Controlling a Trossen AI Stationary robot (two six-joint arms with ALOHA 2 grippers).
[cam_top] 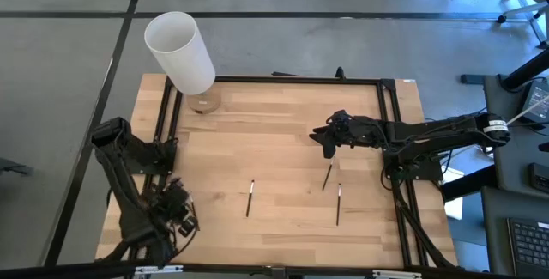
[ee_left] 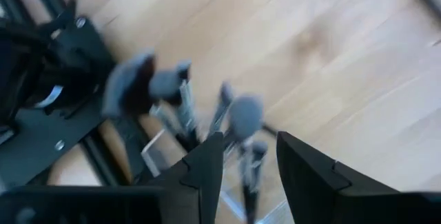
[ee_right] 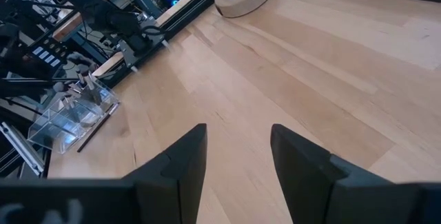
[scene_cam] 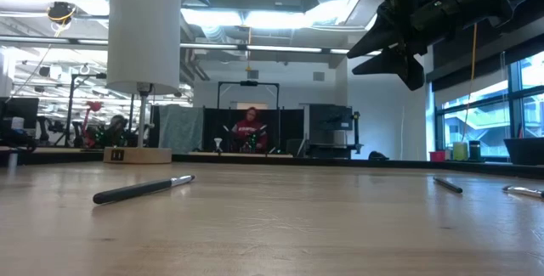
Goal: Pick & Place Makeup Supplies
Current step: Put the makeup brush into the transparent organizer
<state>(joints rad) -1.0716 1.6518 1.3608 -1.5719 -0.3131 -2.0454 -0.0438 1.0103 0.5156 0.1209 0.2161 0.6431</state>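
Judging by how things lie, the job is partly done: several thin dark-handled makeup brushes (ee_left: pixel 234 124) stand bristles-up in a clear plastic organiser box (ee_right: pixel 65 124) at the counter's (cam_top: pixel 274 133) near left edge, while three more thin brushes (cam_top: pixel 250 198) lie loose mid-counter, well apart from it. The left gripper (ee_left: pixel 248 165) hangs over the box, jaws part open and empty above the brushes. The right gripper (ee_right: pixel 238 151) hovers right of centre, jaws part open and empty.
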